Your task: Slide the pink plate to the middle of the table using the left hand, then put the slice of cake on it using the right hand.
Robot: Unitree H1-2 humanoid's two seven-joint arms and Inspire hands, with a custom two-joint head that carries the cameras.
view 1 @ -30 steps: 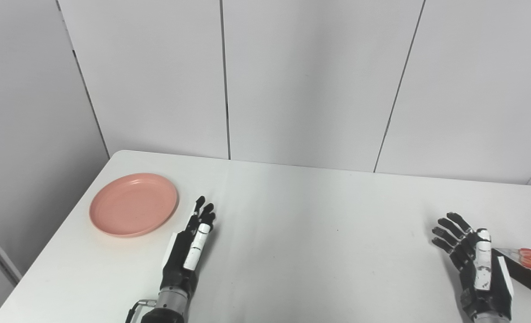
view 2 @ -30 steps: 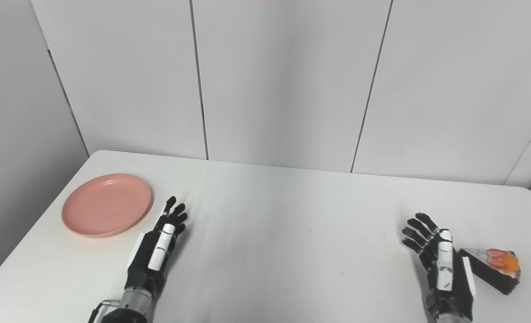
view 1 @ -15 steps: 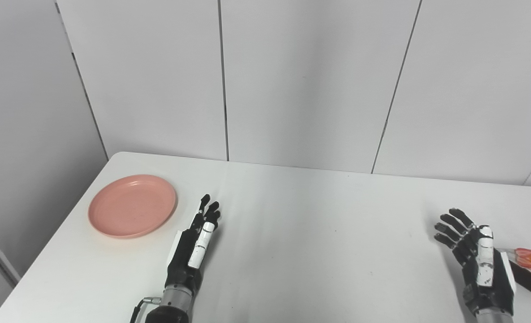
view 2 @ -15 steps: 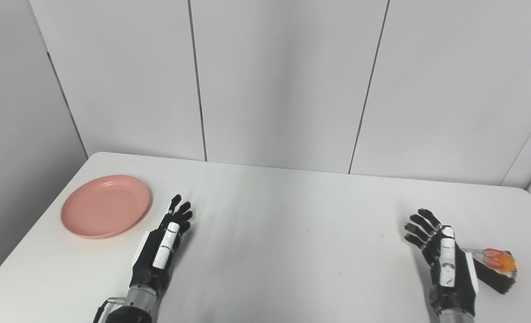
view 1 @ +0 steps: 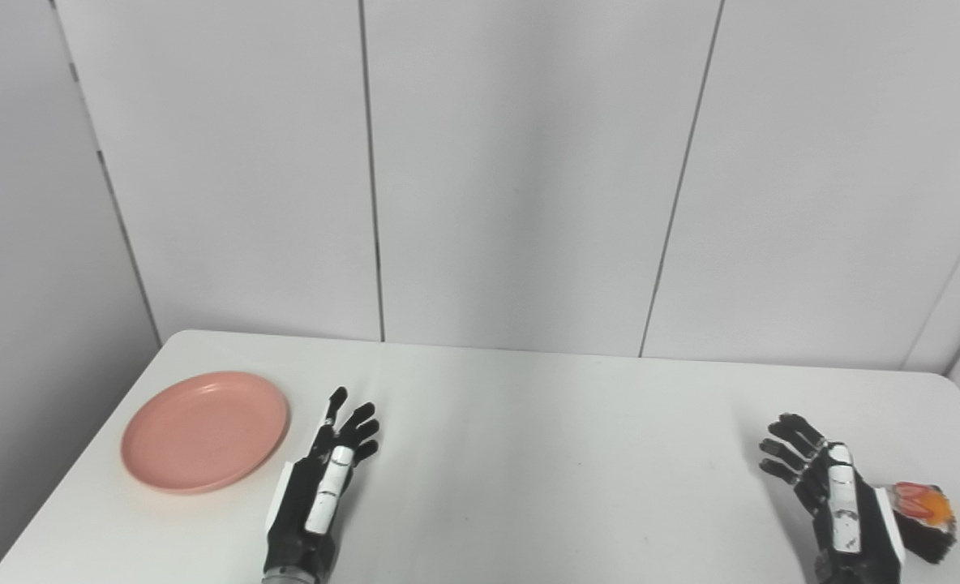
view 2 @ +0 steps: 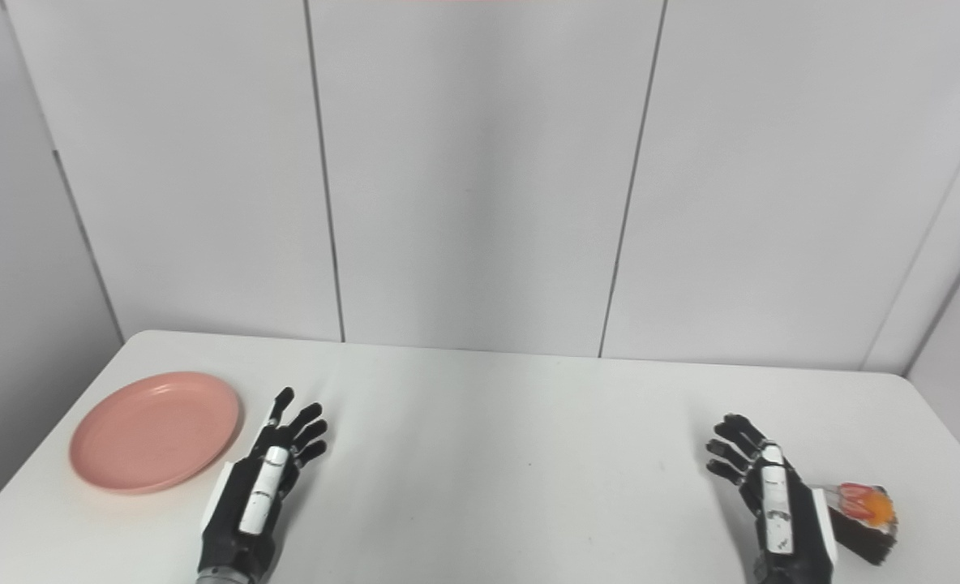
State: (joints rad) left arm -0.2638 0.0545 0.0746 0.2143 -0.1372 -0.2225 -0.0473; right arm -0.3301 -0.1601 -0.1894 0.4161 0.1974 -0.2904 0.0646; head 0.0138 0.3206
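Slice of cake (view 1: 923, 519) at the near right of the white table (view 1: 545, 454): dark brown wedge, red and orange fruit on top, lying on the tabletop just right of the right hand, partly hidden behind it. Long axis looks to run left-right with a slight tilt toward the near right, wide end facing the right table edge; the narrow end is hidden by the hand, so exact pointing can't be told. Right hand (view 1: 841, 503) near the bottom edge, back of hand up, thumb side showing its white strip, fingers (view 1: 784, 446) spread and slightly curled, pointing away and left; holds nothing, open wide, just beside the cake, contact can't be told. Left hand (view 1: 318, 495) comes in at the near left-centre, palm facing down and inward, fingers (view 1: 358, 422) fanned apart and stretched forward toward the far wall, empty, wide. It sits just right of the pink plate, not touching it, a narrow strip of table between fingers and rim. Pink plate (view 1: 204, 430) round, shallow, salmon pink with a raised rim, flat on the table at the left side, near the left edge, well apart from the cake and from table centre. Middle of the table bare white. Behind, grey wall panels (view 1: 520, 162) with vertical seams.
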